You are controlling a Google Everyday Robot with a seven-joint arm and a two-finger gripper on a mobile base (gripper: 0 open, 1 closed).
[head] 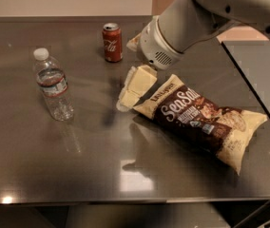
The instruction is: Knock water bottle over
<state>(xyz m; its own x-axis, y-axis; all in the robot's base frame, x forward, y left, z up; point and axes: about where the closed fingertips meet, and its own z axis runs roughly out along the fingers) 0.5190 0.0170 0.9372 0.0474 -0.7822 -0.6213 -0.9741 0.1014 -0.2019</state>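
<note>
The water bottle [53, 84] stands upright on the steel table [54, 165] at the left, clear and ribbed with a white cap and a white-and-red label. My gripper [128, 96] hangs from the grey arm in the middle of the table, its cream fingers [136, 85] pointing down and left. It is well to the right of the bottle and apart from it, with bare table between them. It holds nothing that I can see.
A red Coca-Cola can [112, 42] stands behind the gripper. A brown-and-cream snack bag [201, 118] lies flat just right of the gripper. The table's right edge [254, 84] runs diagonally at the far right.
</note>
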